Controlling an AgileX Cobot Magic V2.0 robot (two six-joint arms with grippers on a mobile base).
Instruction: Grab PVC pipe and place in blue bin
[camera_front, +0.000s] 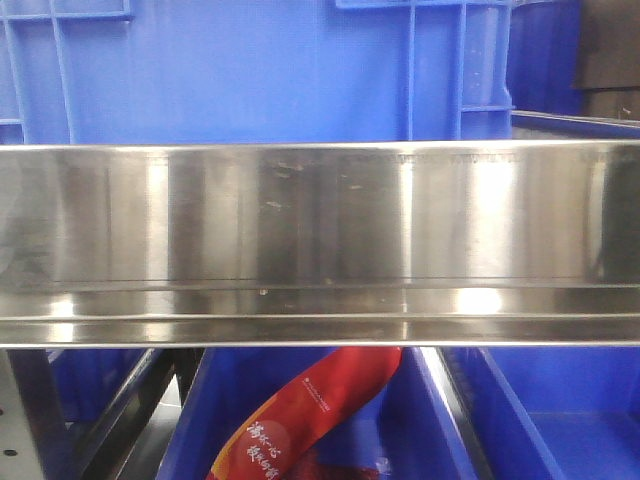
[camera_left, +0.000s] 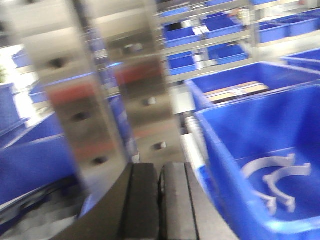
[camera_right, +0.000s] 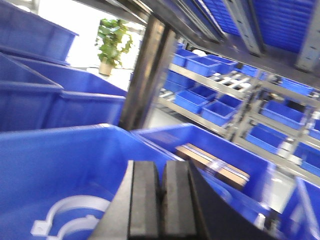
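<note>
- Fingers (camera_left: 142, 205) of the left gripper (camera_left: 160, 200) are pressing together on nothing. The right gripper (camera_right: 161, 200) is doing the same, its pads meeting with no gap.
- White half-ring pieces of PVC pipe (camera_left: 252, 167) are lying loose on the floor of the blue bin (camera_left: 300, 120), and neither gripper is touching them.
- Judging from that, the grab is not yet made. The chosen gripper is needing to spread its fingers above the bin, then straddle one thin arc across its width, not its flat tab.
- Overlapping pieces are risking a double pick, so aiming at the outermost arc seems safer.
- Left wrist view is blurring, yet it is showing the arcs to the right of that gripper.
- Right wrist view is showing the PVC pipe (camera_right: 80, 201) inside the blue bin (camera_right: 60, 160) more sharply, plus a brown carton (camera_right: 212, 162) in the bin behind it.
- Front view is showing only a steel shelf rail (camera_front: 320, 230), blue bins and a red packet (camera_front: 300, 420), with no pipe and no gripper.
</note>
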